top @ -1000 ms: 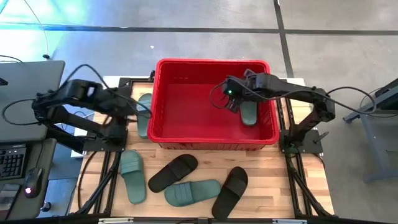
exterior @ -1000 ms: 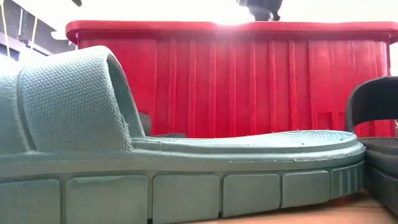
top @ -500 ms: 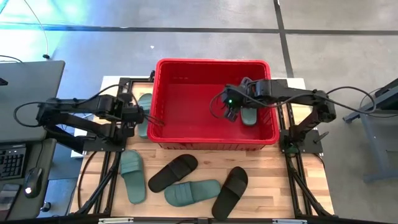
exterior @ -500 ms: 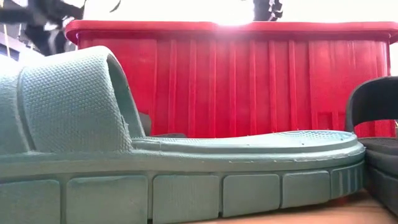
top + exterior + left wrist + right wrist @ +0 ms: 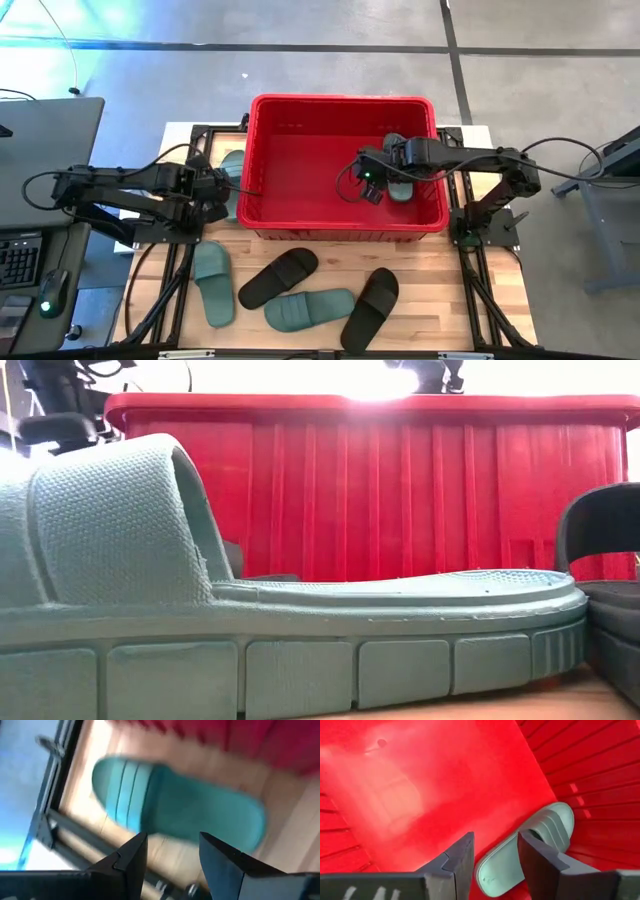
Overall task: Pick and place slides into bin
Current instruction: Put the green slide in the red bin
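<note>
**A:** Slides are what the step concerns: six rubbery open-toe sandals with wide straps. Where is each to be found?

**B:** One sage-green slide [image 5: 399,184] lies inside the large red rectangular plastic bin [image 5: 262,112], at about 3 o'clock on its floor, close to the right wall. A second sage-green slide [image 5: 229,185] lies on the wooden table [image 5: 500,290] just outside the bin's left wall, at 9 o'clock from the bin. Four more are spread at 6 o'clock from the bin: a green one [image 5: 212,283], a black one [image 5: 278,277], another green one [image 5: 309,309] and a black one [image 5: 370,308].

**A:** How are the grippers placed?

**B:** The left gripper [image 5: 170,852] is held over the slide beside the bin's left wall, its fingers spread with nothing between them. The right gripper [image 5: 495,857] is seen above the bin floor, at 9 o'clock from the slide in the bin, also spread and empty.

**A:** How might the pick be done well?

**B:** It is judged that the left gripper should be lowered so the strap or one sole edge is taken between the fingers, since the sole looks too wide to be spanned. The bin wall stands close, so a bump is to be avoided.

**A:** What is held in the bin?

**B:** Only the one green slide is seen; the remaining floor is bare red plastic, so space is left for the other five.
</note>
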Available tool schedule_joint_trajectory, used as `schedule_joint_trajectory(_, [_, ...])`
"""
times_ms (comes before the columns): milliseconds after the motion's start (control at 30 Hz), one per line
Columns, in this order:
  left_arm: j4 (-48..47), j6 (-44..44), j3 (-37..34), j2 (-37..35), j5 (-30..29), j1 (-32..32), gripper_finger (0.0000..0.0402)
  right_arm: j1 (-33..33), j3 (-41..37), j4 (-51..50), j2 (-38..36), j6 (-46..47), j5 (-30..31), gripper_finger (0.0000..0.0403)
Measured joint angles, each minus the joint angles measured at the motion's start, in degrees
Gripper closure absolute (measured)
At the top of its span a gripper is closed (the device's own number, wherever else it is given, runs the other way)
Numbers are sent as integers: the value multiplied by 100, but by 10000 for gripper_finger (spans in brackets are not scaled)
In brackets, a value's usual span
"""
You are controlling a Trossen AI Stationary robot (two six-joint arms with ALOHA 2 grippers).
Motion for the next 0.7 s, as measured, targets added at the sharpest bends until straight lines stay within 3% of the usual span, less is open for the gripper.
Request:
schedule_joint_trajectory(267, [430,175,-592,558,-259,253,240,0,0,44,0,150,-155,263])
schedule_joint_trajectory(467, [1658,544,-1140,1119,-394,627,240,0,0,50,0,187,-217,263])
schedule_joint_trajectory(700, [2818,1687,-1364,1451,-864,1301,240,0,0,52,0,176,-428,263])
